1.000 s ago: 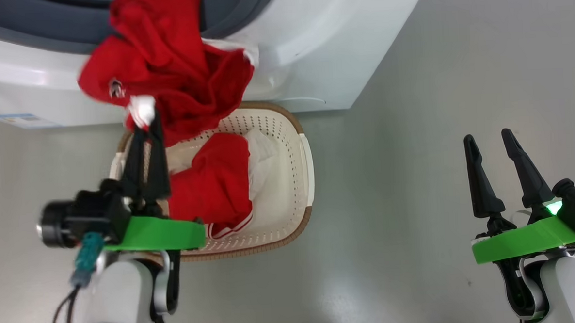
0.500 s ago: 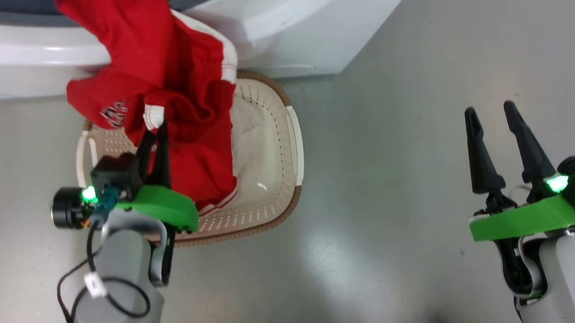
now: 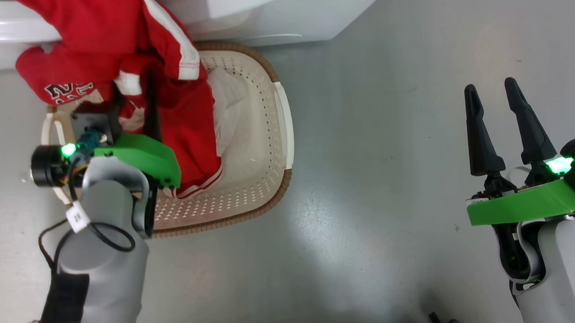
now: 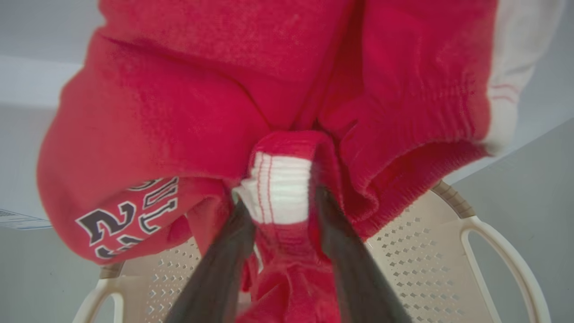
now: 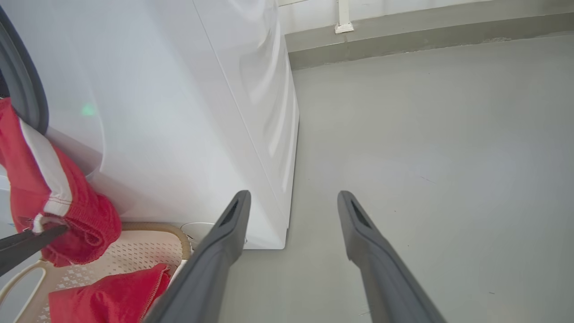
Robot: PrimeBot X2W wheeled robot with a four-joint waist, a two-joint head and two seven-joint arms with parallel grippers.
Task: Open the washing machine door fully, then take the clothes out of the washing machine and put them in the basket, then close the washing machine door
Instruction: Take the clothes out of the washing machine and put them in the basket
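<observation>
Red clothes with white trim and lettering hang from the washing machine down into the cream basket on the floor in front of it. More red fabric lies inside the basket. My left gripper is over the basket's left half. In the left wrist view its fingers stand parted, and a white cuff of the clothes still sits between them. My right gripper is open and empty over bare floor, far right of the basket. The washing machine door is out of view.
The machine's white side panel and grey rubber ring fill the left of the right wrist view. Grey floor stretches from the basket to my right arm. A wall base runs behind.
The head camera has tilted down. My left gripper came down and back toward the basket with the clothes, and its fingers have spread apart. The right gripper stayed open in place.
</observation>
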